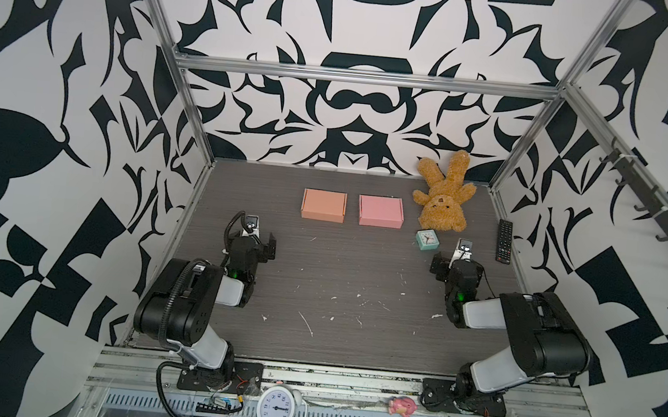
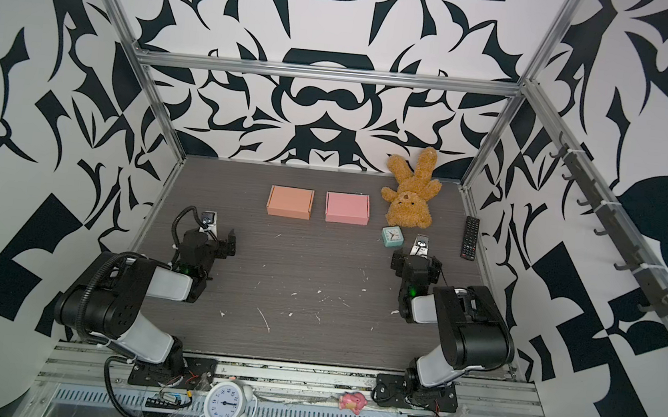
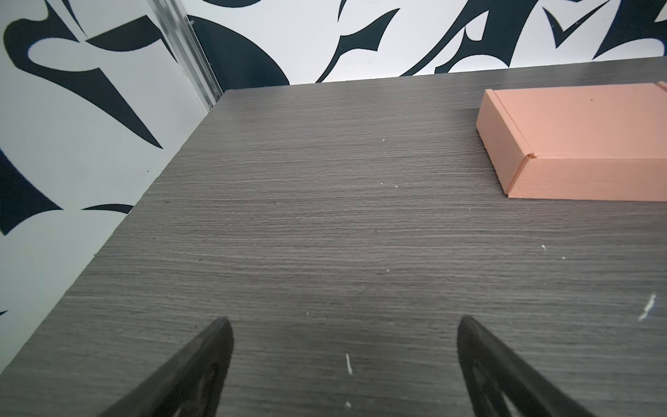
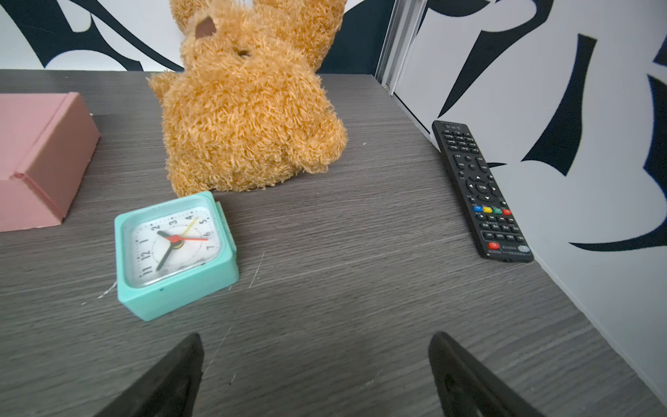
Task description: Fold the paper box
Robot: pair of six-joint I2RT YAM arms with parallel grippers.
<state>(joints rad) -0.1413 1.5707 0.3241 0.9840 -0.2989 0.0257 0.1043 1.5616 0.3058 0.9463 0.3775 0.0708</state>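
Nearest, on the front rail: white round clock [image 1: 275, 407], dial showing, with a small pink toy [image 1: 402, 407] further along the same rail. Beyond, grey wood-grain table [image 1: 359, 270], scuffed with white flecks. Low over its left side, left gripper [image 3: 344, 321], fingers spread wide, grasping nothing, bare wood between them. Mirrored on the right side, right gripper [image 4: 317, 337], likewise spread and empty. At the rear right, brown plush animal [image 1: 443, 203], lying against the back wall. Toward the back, near the centre, orange paper box [image 1: 323, 205] and pink paper box [image 1: 380, 211], side by side with a narrow gap, not touching. Both closed and lying flat, long axis running left to right, parallel to the back wall, one long side wall facing the robot. Orange on the left, ahead of the left gripper and well apart from it. Pink to its right, between it and the plush animal. Along the right wall, black remote [image 1: 504, 240], buttons up, long axis front to back. Just in front of the plush animal and near the right gripper, teal square clock [image 1: 426, 240], face up
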